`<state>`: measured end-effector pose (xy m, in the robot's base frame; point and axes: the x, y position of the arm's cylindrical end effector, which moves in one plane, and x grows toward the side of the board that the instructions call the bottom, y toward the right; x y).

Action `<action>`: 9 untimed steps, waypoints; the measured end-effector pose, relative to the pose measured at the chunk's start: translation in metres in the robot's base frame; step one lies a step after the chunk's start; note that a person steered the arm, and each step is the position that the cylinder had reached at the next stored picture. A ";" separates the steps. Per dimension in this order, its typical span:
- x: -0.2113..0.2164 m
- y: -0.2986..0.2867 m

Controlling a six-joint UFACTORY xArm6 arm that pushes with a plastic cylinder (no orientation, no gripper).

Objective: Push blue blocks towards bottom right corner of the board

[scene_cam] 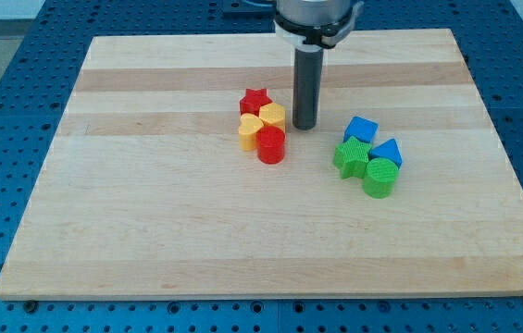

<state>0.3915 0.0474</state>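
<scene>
The board (270, 250) is pale wood, joined from long strips with the grain running across, sanded smooth and matt, with only a faint sheen. The rod (305, 88) looks like dark metal, smooth, with a dull gloss down its side to my tip (305, 126). The blocks look like plastic with fine ribbed faces: the red star (255, 99), the red cylinder (271, 145), the two yellow blocks (251, 130) (273, 116), the blue cube (361, 129), the other blue block (389, 152), the green star (351, 157) and the green cylinder (380, 178). The blue table (2, 120) around the board looks like painted metal, drilled with rows of holes
</scene>
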 end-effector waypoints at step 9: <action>0.036 0.056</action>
<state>0.4272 0.1031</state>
